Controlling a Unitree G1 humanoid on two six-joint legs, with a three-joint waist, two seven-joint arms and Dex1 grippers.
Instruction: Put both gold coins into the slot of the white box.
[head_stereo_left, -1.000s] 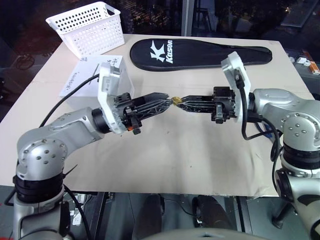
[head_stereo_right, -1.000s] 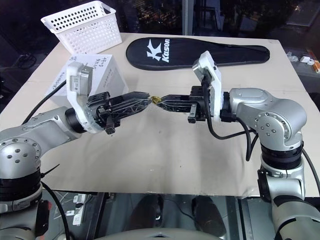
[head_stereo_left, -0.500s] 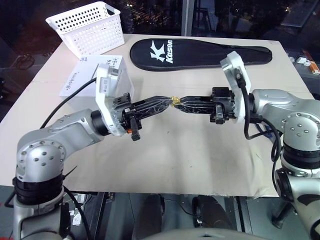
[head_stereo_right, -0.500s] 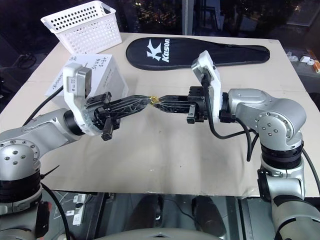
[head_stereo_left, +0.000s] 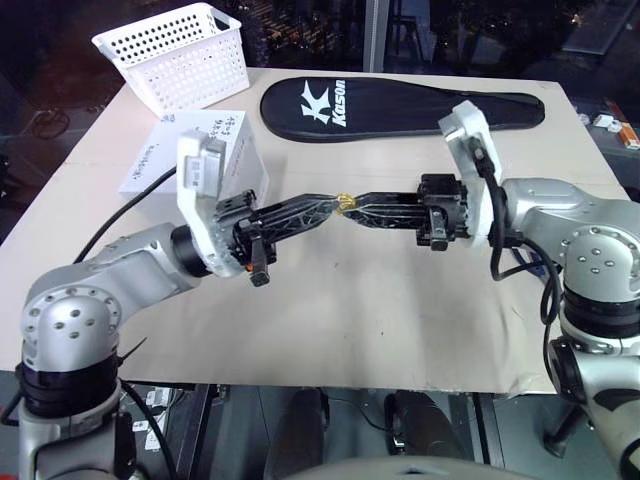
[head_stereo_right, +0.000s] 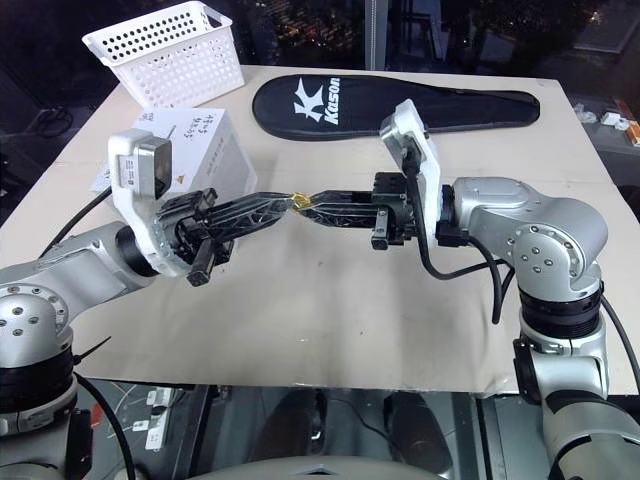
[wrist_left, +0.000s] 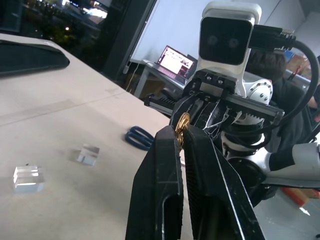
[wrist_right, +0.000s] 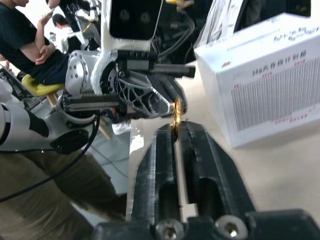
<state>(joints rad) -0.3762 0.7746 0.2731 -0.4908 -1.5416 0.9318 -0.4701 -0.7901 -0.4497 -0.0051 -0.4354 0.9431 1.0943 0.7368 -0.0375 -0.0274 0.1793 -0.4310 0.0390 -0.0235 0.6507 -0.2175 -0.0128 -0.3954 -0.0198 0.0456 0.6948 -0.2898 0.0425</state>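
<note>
A small gold coin (head_stereo_left: 345, 203) hangs in the air over the table's middle, between two grippers that meet tip to tip. My left gripper (head_stereo_left: 334, 205) reaches in from the left and is shut on the coin (wrist_left: 182, 125), which stands on edge between its tips. My right gripper (head_stereo_left: 357, 207) comes in from the right with its fingers slightly parted around the same coin (wrist_right: 176, 112). The white box (head_stereo_right: 205, 150), with dark handwriting and a small orange mark, stands behind my left arm on the table's left side.
A white perforated basket (head_stereo_left: 175, 55) stands at the far left corner. A black racket case (head_stereo_left: 400, 105) lies along the far edge. Blue scissors (wrist_left: 140, 137) and two clear blocks (wrist_left: 87, 155) lie on the tabletop. A person (wrist_right: 25, 45) sits beyond the table.
My left gripper has shut on the coin that the right gripper held at its tips. The right fingers have parted a little. Both hands stay almost in place.
</note>
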